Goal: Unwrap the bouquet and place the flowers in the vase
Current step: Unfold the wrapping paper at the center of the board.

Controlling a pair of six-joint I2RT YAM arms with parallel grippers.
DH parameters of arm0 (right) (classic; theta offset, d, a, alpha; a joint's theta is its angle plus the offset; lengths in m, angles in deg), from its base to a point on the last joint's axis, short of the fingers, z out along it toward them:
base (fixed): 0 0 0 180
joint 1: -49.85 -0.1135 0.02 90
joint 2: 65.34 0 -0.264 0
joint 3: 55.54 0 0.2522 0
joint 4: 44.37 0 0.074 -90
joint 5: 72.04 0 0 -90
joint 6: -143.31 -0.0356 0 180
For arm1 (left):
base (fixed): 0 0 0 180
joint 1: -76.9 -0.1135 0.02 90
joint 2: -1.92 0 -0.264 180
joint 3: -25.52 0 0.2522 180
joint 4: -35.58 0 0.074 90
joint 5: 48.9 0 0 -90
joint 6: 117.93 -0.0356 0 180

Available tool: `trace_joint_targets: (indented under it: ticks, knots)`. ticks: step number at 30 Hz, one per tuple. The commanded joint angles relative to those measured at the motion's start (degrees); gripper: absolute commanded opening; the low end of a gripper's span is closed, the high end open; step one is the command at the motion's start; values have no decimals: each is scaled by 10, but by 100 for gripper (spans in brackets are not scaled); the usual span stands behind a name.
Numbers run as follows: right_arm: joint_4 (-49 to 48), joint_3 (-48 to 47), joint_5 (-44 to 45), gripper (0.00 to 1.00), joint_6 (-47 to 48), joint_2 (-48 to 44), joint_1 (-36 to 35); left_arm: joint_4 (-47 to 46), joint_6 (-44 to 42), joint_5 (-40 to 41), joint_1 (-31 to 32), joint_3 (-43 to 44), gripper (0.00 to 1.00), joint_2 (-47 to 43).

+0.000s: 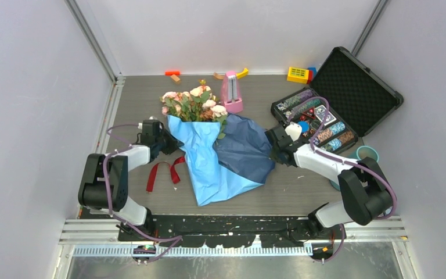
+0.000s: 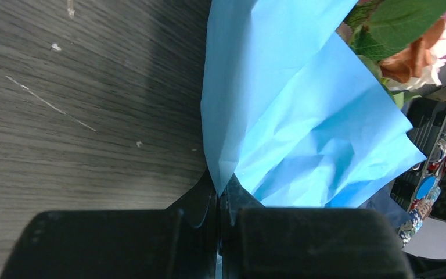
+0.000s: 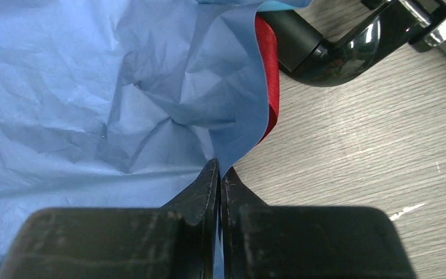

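Note:
The bouquet lies at mid-table: pink and peach flowers (image 1: 193,103) at the far end of a spread light blue paper (image 1: 208,165), with a darker blue sheet (image 1: 245,148) on its right. The dark red ribbon (image 1: 161,173) lies loose on the table left of the paper. My left gripper (image 1: 171,141) (image 2: 219,192) is shut on the light blue paper's left edge (image 2: 279,116). On the other side, my right gripper (image 1: 269,150) (image 3: 219,170) is shut on the darker sheet's edge (image 3: 232,133). The teal vase (image 1: 368,153) stands at the right, half hidden by my right arm.
A pink metronome (image 1: 231,93) stands just right of the flowers. An open black case of poker chips (image 1: 319,119) sits at the back right, close to my right gripper. Small toy blocks (image 1: 299,74) lie along the back wall. Grey walls close in both sides.

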Motion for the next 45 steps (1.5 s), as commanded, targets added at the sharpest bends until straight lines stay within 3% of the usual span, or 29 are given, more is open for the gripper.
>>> trace_joint_targets:
  ticks: [1,7,12,17,23,27,34,41,45]
  knots:
    - [17,3,49,13,-5,-14,6,36,-57,29,-4,45,7,-45]
    - [26,-14,47,40,31,-52,6,106,-97,51,-4,70,56,-102]
    - [56,-28,66,58,58,-100,6,170,-133,66,3,99,70,-158]
    - [87,-42,97,69,85,-146,6,246,-157,114,89,144,71,-177]
    - [107,-65,98,71,113,-192,6,273,-162,157,222,187,79,-137]
    - [93,-69,69,71,116,-216,6,279,-172,159,266,216,80,-86]
    - [69,-68,25,70,121,-202,6,285,-177,136,292,249,77,11]
    - [40,-63,-55,69,142,-164,6,274,-181,130,303,268,57,57]
    - [27,-56,-76,68,136,-152,6,265,-174,123,305,271,54,80]
